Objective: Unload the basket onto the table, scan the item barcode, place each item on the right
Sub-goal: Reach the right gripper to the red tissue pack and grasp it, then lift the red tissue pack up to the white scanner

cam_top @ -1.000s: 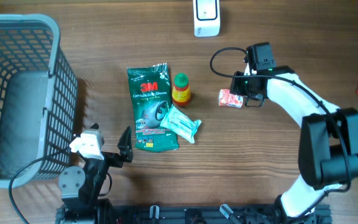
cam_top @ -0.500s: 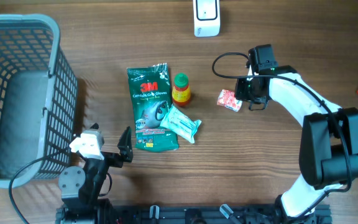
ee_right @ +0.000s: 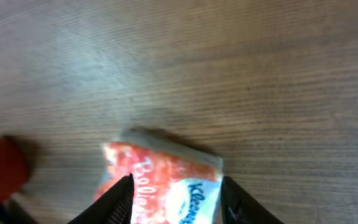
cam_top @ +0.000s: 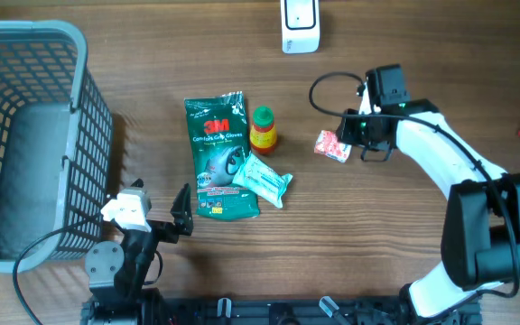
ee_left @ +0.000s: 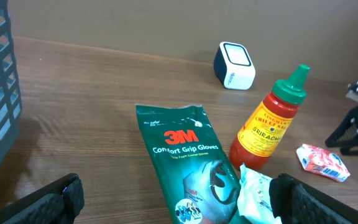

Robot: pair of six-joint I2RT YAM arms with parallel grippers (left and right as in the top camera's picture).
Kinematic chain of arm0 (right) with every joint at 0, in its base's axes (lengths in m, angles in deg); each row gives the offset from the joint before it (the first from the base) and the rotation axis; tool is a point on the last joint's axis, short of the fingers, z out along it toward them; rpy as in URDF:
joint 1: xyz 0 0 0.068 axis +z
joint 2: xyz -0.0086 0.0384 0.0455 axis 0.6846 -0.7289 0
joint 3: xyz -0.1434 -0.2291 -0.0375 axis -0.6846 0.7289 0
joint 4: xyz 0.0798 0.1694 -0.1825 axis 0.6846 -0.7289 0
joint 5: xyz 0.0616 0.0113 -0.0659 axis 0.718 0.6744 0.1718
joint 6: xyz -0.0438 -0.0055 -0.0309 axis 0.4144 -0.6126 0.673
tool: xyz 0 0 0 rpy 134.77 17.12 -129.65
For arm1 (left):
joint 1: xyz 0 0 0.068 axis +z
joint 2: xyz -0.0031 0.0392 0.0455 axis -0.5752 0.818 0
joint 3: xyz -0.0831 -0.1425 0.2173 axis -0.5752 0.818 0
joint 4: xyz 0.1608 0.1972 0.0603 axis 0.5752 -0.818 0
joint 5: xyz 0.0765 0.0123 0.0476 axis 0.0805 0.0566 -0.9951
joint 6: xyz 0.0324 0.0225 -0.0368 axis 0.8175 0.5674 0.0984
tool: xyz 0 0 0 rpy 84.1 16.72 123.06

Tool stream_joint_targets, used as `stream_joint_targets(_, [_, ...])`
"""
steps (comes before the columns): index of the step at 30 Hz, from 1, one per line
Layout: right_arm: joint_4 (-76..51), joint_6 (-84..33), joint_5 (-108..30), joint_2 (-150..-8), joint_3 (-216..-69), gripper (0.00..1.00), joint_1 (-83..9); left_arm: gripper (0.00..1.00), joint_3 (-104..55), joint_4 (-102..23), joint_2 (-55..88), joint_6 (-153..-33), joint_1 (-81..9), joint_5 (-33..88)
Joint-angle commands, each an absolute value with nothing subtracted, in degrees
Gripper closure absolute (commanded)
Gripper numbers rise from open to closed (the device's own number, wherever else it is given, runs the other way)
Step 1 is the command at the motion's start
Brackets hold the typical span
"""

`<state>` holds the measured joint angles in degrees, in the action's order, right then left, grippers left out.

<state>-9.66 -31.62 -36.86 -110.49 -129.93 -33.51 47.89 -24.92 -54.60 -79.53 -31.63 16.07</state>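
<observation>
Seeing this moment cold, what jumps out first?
A green 3M glove packet lies mid-table with a sriracha bottle standing upright beside it. Further over, the right gripper hangs over a small red tissue pack, jaws parted. A big grey basket fills the left side of the table.

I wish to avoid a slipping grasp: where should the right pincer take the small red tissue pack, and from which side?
Probably across its narrower width, near the middle, coming straight down. The small red tissue pack lies flat on the table, so only its thin side edges offer hold. The right pincer hangs above it, jaws open astride it.
</observation>
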Motion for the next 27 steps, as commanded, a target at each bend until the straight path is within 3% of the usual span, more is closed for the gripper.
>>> stream_joint_targets(1, [-5.24, -32.71, -36.99, -113.51, -124.83, 0.55, -33.67, 0.00, 48.13, -24.78, -55.01, -79.86, -31.89, 16.77])
stream_joint_targets(6, [-2.09, -35.71, -40.47, -113.83, -122.89, 0.71, -33.67, 0.00, 48.13, -24.76, -55.01, -79.86, -31.89, 16.77])
stream_joint_targets(9, [-2.82, -35.49, -39.09, -113.66, -123.76, 0.96, -33.71, 0.00, 48.13, -24.76, -55.01, -79.86, -31.89, 16.77])
stream_joint_targets(19, [-40.28, -32.45, -17.21, -106.36, -142.84, 0.96, -34.37, 0.00, 48.13, -24.78, -55.01, -79.86, -31.89, 16.77])
stream_joint_targets(27, [-61.83, -32.34, -9.72, -102.45, -143.63, 0.96, -34.21, 0.00, 48.13, -24.76, -55.01, -79.86, -31.89, 16.77])
